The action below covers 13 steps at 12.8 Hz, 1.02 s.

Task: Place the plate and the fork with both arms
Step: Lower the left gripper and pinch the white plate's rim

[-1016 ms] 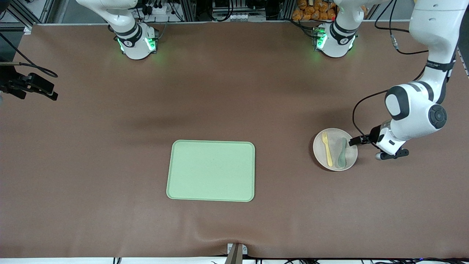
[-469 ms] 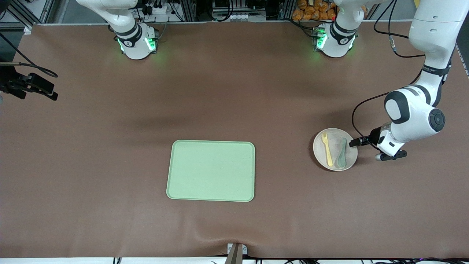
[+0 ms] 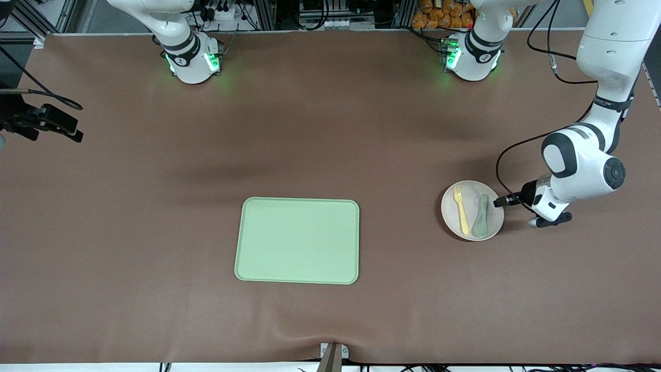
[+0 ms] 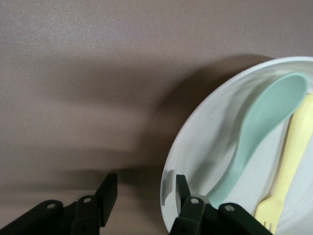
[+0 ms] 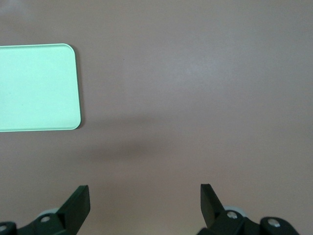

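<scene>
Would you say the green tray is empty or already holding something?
Empty: the tray shows only bare green; fork lies on the plate.

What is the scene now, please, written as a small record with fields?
plate: on the table, toward the left arm's end
fork: lies in the plate
spoon: lies in the plate, beside the fork
tray: on the table, mid-table, nothing on it
left pincer: at the plate's edge, one finger on each side of the rim, a gap between them
right pincer: open over bare table near the tray; this arm waits
</scene>
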Available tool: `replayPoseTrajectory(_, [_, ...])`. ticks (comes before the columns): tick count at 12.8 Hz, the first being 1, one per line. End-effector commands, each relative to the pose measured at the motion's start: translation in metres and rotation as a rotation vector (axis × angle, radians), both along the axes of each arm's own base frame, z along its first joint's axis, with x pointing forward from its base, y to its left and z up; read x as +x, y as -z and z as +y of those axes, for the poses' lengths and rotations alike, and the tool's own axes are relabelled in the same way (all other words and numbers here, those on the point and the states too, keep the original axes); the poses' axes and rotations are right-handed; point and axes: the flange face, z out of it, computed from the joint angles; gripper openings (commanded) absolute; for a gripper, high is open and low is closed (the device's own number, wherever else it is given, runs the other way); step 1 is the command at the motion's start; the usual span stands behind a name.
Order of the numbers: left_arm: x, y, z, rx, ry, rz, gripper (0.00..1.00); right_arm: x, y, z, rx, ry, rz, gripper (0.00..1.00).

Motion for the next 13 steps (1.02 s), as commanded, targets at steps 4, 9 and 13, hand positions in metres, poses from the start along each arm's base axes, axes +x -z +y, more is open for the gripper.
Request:
replayPoseTrajectory(4, [0.005, 0.005, -0.007, -0.028, -0.005, -0.004, 0.07, 0.001, -0.002, -0.004, 0.024, -0.005, 0.003, 1.0])
replayPoseTrajectory(9, [0.006, 0.007, -0.014, -0.033, 0.001, -0.002, 0.0, 0.0, -0.001, -0.005, 0.025, -0.004, 0.01, 1.0])
replayPoseTrajectory(13, [0.01, -0.001, -0.023, -0.05, 0.01, -0.008, 0.0, 0.0, -0.001, -0.005, 0.025, -0.004, 0.01, 1.0])
